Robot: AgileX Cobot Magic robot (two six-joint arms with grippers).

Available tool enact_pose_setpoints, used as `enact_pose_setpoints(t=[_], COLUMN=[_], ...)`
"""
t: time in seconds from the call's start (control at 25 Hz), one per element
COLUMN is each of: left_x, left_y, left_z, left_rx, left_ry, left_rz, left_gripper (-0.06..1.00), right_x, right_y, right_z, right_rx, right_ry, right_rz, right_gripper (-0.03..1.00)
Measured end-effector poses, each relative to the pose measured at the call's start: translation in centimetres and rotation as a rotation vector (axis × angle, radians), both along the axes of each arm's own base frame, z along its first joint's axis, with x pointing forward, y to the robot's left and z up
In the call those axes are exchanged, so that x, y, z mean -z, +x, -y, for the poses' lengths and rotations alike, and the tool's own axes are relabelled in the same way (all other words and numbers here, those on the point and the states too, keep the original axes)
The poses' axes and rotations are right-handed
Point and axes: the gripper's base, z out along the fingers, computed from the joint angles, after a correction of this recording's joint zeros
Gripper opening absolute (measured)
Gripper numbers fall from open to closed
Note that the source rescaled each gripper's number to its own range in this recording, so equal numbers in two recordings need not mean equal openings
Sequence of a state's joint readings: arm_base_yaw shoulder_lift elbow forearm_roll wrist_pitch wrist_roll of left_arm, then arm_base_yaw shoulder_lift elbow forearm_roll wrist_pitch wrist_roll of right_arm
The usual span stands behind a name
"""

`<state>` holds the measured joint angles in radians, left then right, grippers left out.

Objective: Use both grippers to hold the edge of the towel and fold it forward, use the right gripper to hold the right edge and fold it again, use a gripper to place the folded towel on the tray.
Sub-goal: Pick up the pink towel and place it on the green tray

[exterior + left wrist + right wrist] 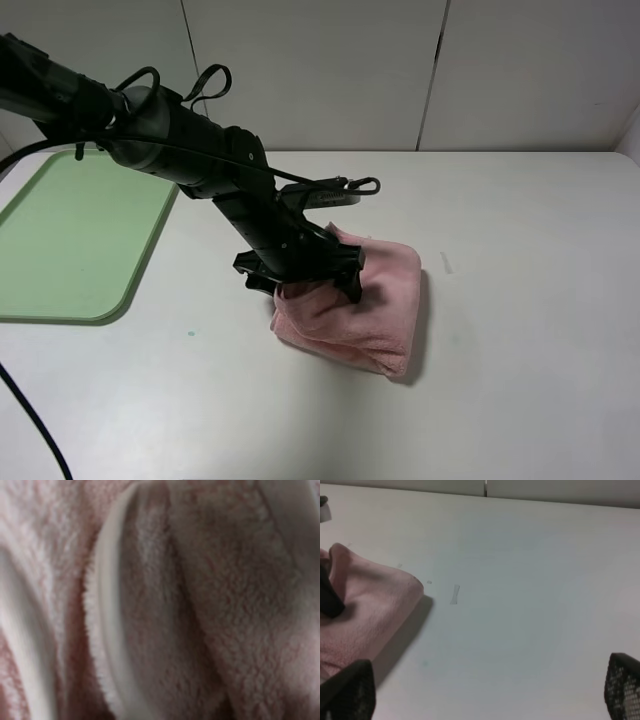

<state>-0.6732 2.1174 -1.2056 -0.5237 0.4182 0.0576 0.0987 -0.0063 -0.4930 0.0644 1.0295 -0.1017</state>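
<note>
The pink towel (375, 300) lies folded into a thick bundle at the middle of the white table. My left gripper (305, 285) reaches across from the left and sits on the bundle's left end, apparently shut on the towel, whose left edge bunches up under it. The left wrist view is filled with blurred pink towel (200, 605) folds and shows no fingers. My right gripper (487, 687) is open and empty, its fingertips (350, 690) wide apart above bare table to the right of the towel (370, 610). The green tray (60, 240) lies at the far left.
The left arm and its cables (180, 140) stretch from the upper left over the tray's far corner to the towel. A white wall (400, 70) runs along the table's back edge. A small mark (446, 263) is on the table right of the towel.
</note>
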Motion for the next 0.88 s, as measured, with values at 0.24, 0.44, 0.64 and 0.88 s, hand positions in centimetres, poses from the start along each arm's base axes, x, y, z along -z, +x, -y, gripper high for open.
enact_pose_setpoints(t=[0.24,0.44,0.64,0.88], left_x=[0.33,0.71,0.82,0.82], left_y=[0.07,0.11,0.11,0.12], left_z=[0.00,-0.05,-0.04,-0.03], left_rx=[-0.004,-0.004,-0.004,0.000], left_ry=[0.003,0.009,0.009,0.009], left_rz=[0.003,0.001,-0.001,0.002], left_gripper=[0.69,0.43,0.20,0.20], right_x=[0.00,0.00,0.00,0.00], right_y=[0.00,0.00,0.00,0.00], right_z=[0.00,0.00,0.00,0.00], right_rx=[0.000,0.000,0.000,0.000], right_ry=[0.001,0.001,0.001,0.001], right_rz=[0.000,0.000,0.000,0.000], right_gripper=[1.00,1.00,1.00,1.00])
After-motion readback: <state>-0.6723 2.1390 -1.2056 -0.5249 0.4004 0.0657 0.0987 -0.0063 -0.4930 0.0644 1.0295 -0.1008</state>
